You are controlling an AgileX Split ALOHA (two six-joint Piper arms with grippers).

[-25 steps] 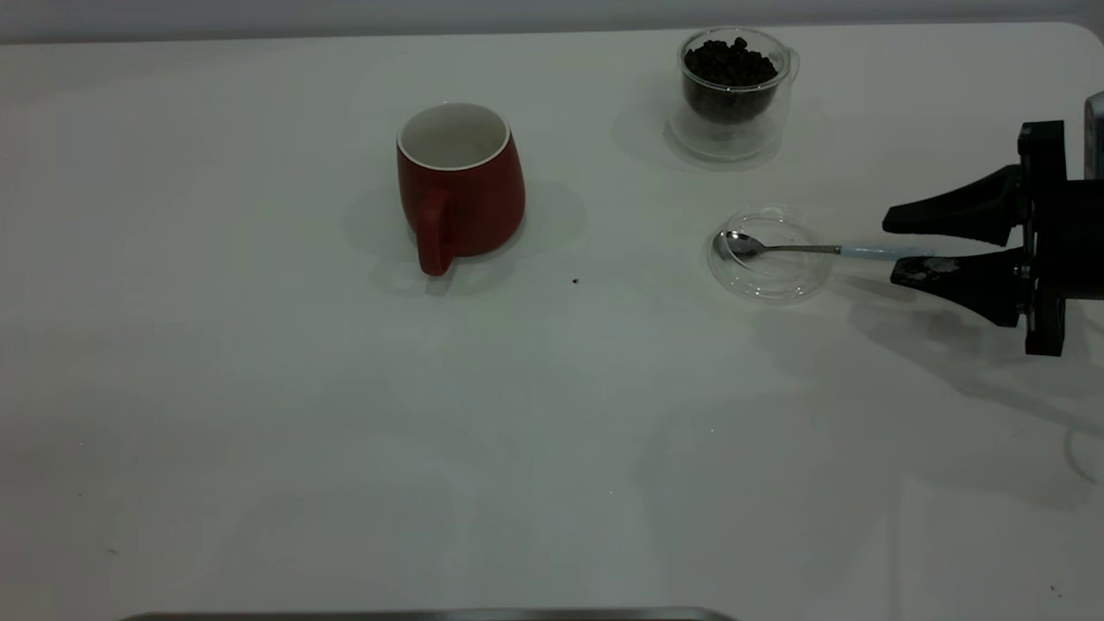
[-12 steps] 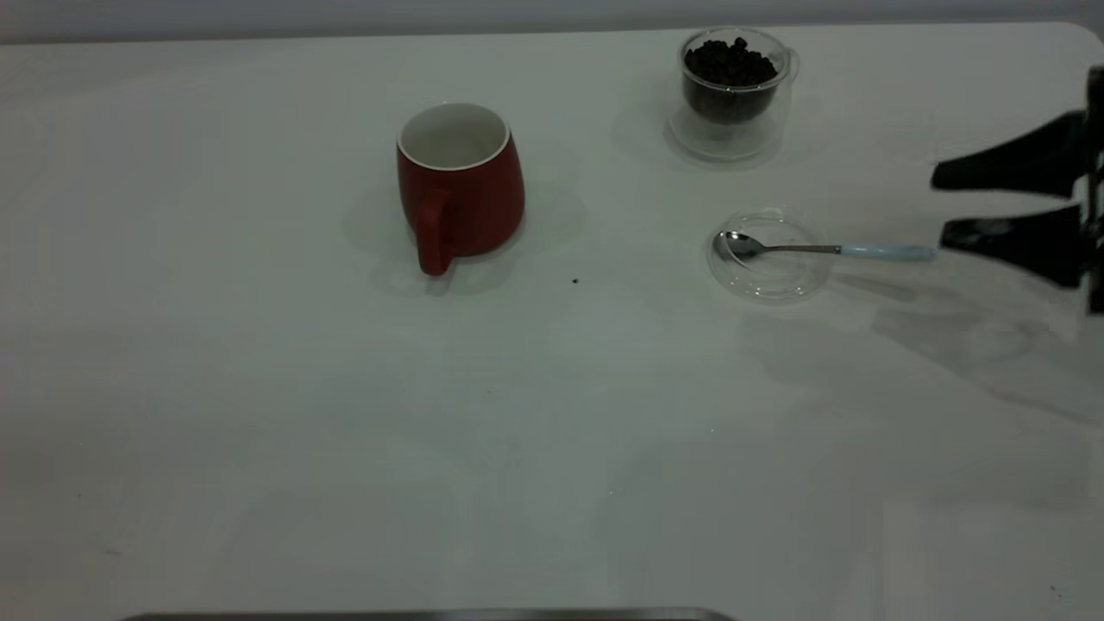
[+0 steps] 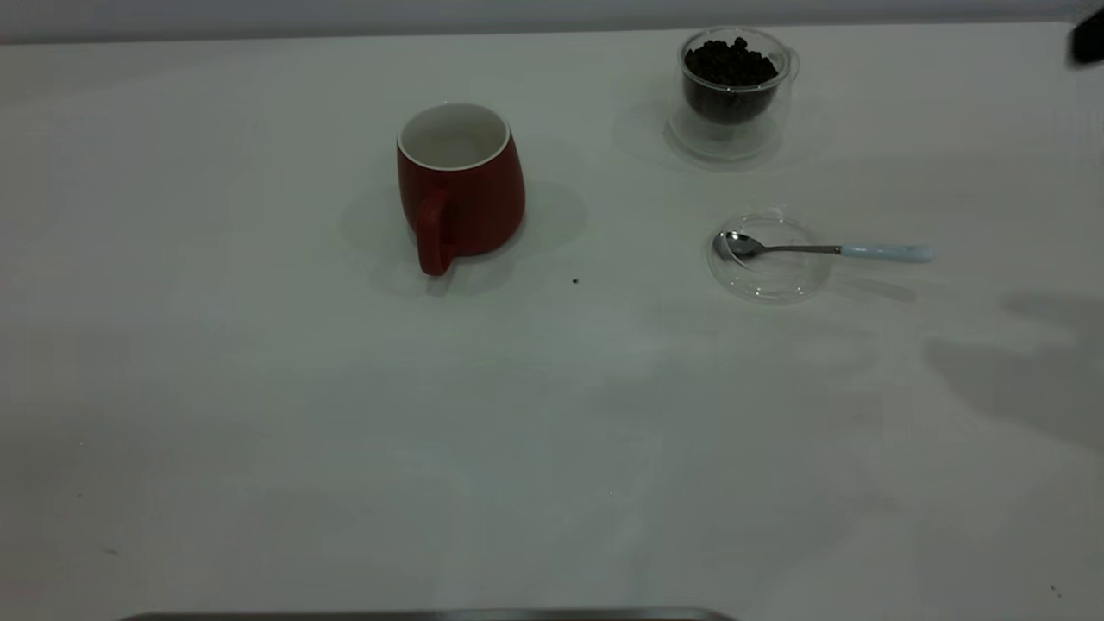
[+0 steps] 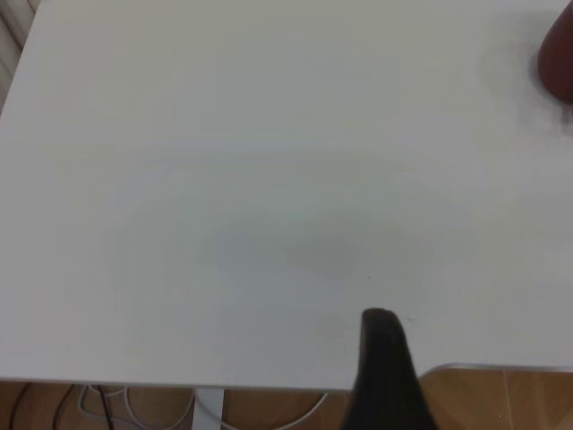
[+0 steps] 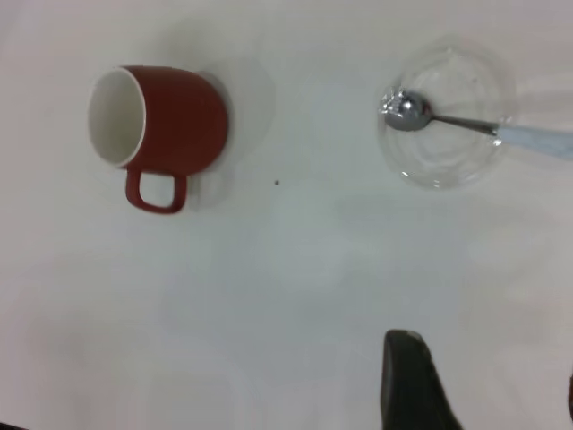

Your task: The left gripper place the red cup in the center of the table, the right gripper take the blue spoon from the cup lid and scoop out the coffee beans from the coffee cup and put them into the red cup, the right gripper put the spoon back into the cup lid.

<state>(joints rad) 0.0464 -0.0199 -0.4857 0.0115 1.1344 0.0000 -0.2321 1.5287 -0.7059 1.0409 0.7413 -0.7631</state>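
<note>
The red cup (image 3: 460,183), glazed ceramic and wider at its base, stands upper centre on the smooth white table (image 3: 345,448); the blue spoon (image 3: 824,249) lies with its shiny bowl in the clear glass lid (image 3: 769,256) at right, below the glass cup (image 3: 731,90) of dark beans (image 3: 730,62). Its overhanging handle could tip it off the lid if knocked. The right gripper (image 3: 1088,39) sits at the upper right edge and the left gripper (image 4: 387,372) at the table edge; both have their jaws apart

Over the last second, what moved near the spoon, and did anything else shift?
The right gripper, open beside the blue spoon's handle a second ago, pulled away to the exterior view's top right corner, empty. Spoon, cup lid, red cup and coffee cup stayed put.
</note>
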